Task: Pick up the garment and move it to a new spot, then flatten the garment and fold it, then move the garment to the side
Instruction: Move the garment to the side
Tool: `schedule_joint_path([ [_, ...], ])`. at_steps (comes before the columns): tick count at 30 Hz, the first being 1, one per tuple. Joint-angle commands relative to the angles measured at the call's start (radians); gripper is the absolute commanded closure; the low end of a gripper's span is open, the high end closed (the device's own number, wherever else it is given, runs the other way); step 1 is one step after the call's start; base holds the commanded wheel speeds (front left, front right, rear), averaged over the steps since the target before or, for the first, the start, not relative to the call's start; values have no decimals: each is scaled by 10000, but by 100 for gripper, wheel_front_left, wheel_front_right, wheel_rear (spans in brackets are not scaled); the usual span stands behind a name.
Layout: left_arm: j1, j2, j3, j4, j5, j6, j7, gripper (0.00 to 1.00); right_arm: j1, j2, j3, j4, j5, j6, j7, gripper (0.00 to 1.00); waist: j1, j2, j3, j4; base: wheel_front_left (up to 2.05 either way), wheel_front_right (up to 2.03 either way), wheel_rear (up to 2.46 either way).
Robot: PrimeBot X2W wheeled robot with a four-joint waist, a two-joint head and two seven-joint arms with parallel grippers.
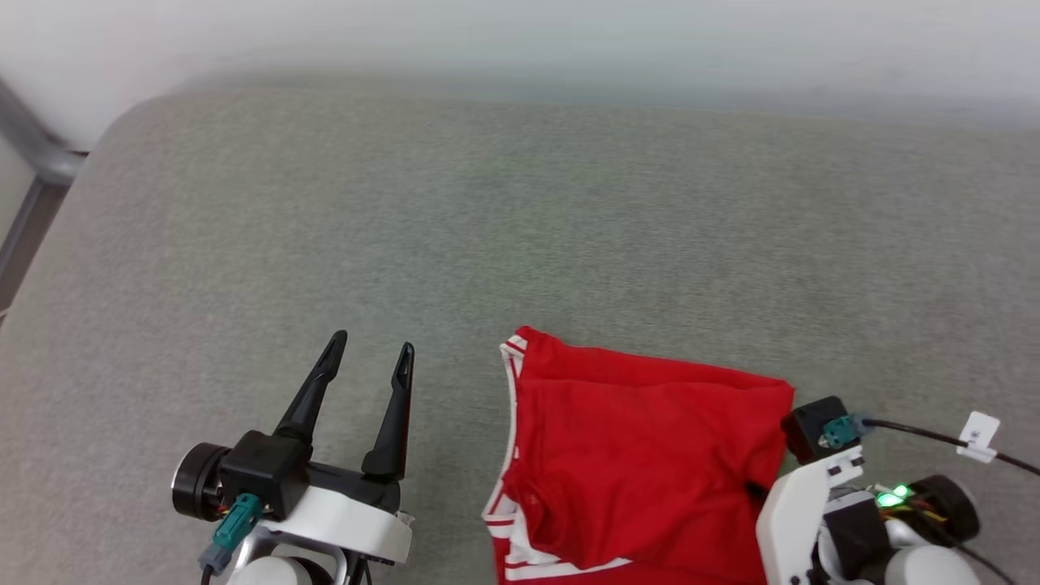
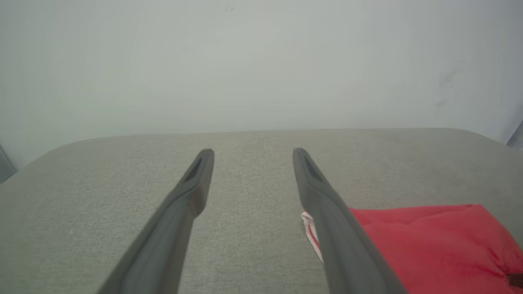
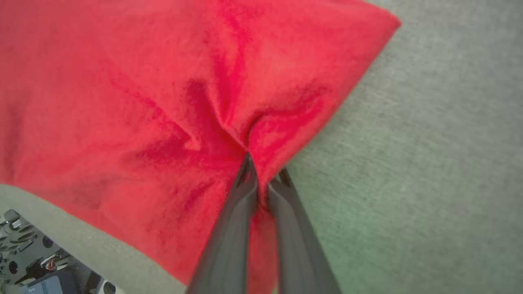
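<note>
Broad grey-green fabric-covered surface with a rounded far-left corner, plain pale wall close behind, grey metal bar at the left edge, soft even light

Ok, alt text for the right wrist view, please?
The right pincer is shut on a pinch of the red garment near its edge, cloth puckering toward its tips. Grey fabric surface shows to the right.

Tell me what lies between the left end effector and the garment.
Only bare grey fabric surface; the head view shows that strip separating the open left end effector from the garment.
</note>
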Motion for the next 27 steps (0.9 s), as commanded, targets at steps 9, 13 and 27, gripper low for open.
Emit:
schedule_joint_path([
  [9, 48, 225, -508, -160, -57, -19, -25, 0, -896, -2747, 1280, -1079, -12, -21, 332, 100, 1, 0, -9, -1670, 0, 0, 0],
  [13, -208, 357, -1040, -317, 16, -17, -25, 0, -1384, -4182, 1707, -1317, 163, -19, 413, 100, 1, 0, 265, -2368, 0, 0, 0],
  [27, -1872, 1067, -2372, -1279, 235, -17, -23, 0, -3959, -6743, 2006, 906, 253, -21, -1903, 100, 1, 0, 2673, -4283, 0, 0, 0],
])
